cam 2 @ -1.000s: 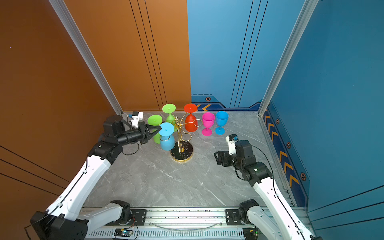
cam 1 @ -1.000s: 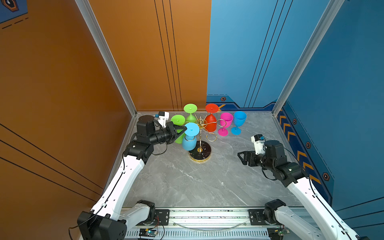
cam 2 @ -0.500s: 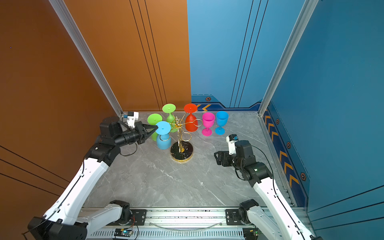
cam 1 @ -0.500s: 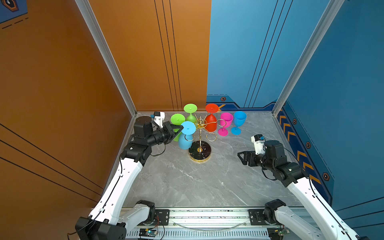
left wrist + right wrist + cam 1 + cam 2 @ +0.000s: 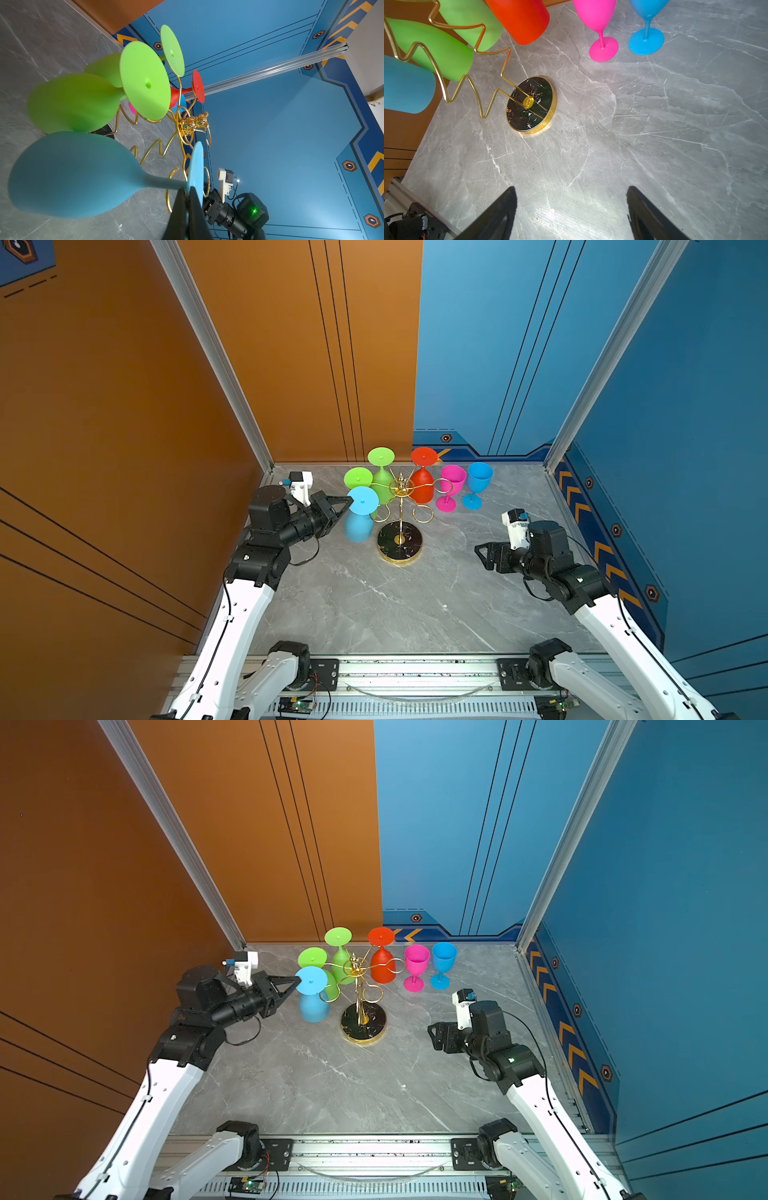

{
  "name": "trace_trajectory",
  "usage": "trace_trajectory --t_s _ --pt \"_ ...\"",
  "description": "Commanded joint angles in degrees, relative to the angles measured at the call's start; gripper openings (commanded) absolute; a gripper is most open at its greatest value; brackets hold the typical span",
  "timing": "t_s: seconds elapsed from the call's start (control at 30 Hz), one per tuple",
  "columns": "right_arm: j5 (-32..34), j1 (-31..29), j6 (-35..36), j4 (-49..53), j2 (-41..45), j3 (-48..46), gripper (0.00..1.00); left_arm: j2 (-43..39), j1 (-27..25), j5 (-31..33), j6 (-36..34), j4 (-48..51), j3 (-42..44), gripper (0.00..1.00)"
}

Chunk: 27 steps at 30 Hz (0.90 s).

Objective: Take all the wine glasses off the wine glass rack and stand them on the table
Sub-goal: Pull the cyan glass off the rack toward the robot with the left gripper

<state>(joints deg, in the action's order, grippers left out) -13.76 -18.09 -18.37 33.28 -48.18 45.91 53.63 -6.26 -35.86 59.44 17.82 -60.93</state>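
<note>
- Wine glass [image 5: 357, 526] slid out from the rack [image 5: 409, 541], your left pincer [image 5: 185, 190] pinching its stem; it looked practically freed.
- Your right pincer [image 5: 571, 188] stayed spread, idle.

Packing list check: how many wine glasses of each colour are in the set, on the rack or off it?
Green glasses: 2
Blue glasses: 2
Red glass: 1
Pink glass: 1
Total: 6
</note>
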Motion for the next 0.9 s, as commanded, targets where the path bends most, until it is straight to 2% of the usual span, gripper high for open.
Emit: trace_trajectory --t_s 0.0,0.4,0.7,0.87 --pt "-0.6 -0.5 -1.1 -1.3 1.0 -1.2 0.84 -2.1 1.4 -1.3 -0.9 1.2 0.9 0.0" --pt "-0.8 -0.9 -1.6 -1.1 1.3 -1.3 0.84 -6.2 4.7 -10.6 -7.3 10.0 -0.5 0.0" --pt "-0.8 -1.3 -1.7 -0.9 1.0 -1.0 0.84 -6.8 4.7 -20.3 -9.8 10.6 0.1 0.0" --pt "-0.7 -1.6 -1.8 -1.0 0.5 -0.9 0.84 -6.8 3.0 -22.3 -9.6 10.6 1.1 0.0"
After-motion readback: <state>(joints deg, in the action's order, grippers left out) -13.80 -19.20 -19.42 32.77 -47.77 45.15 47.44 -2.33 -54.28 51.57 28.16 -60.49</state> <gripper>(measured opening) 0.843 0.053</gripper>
